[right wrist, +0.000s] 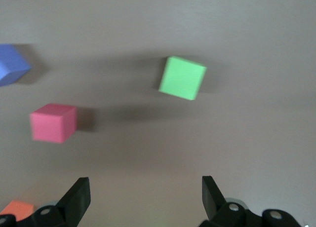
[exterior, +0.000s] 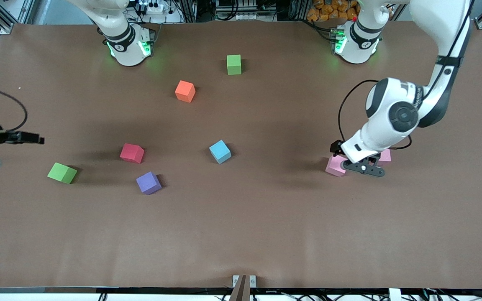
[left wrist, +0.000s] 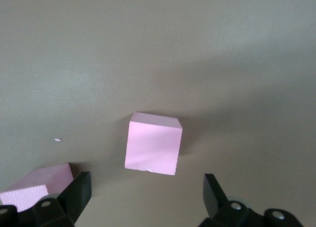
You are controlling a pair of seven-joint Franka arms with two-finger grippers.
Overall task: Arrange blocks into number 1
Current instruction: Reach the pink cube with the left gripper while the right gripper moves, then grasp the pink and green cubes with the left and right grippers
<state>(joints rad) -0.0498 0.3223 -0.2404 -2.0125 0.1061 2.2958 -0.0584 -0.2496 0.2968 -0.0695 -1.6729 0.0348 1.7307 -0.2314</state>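
The left hand (left wrist: 143, 197) hung wide over two pink blocks (left wrist: 153, 143) near the counter's (exterior: 266, 230) left-arm end, the right hand (right wrist: 143, 197) waited wide by the opposite edge, and the cubes looked light, matte and best pinched across flat opposite faces.

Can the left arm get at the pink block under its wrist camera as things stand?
Probably yes. The left gripper hangs open above the pink block, which sits alone on bare table. The second pink block lies off to one side, clear of the gap between the fingers.

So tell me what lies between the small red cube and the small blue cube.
Nothing: in the front view only bare brown table separates the red cube from the blue cube.
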